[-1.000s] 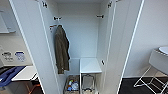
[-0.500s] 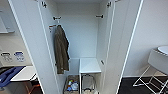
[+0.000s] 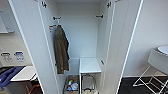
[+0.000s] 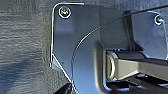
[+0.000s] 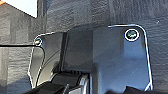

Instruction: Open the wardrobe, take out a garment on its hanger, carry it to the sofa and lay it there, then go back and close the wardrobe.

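Wardrobe (image 3: 82,37) stands w/ both doors wide open, white inside. Brown coat (image 3: 61,51) hangs on the left side wall inside. Low white shelf (image 3: 89,65) at the bottom, w/ a bin of stuff (image 3: 72,86) beside it. White chair (image 3: 156,67) at the right, small table (image 3: 23,73) at the left. Dark floor (image 4: 22,50) under both wrists. Can't tell if either gripper is spread or pressed together.

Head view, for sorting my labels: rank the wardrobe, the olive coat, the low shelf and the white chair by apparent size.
1. wardrobe
2. olive coat
3. Low shelf and white chair: look alike, and the chair is cut off.
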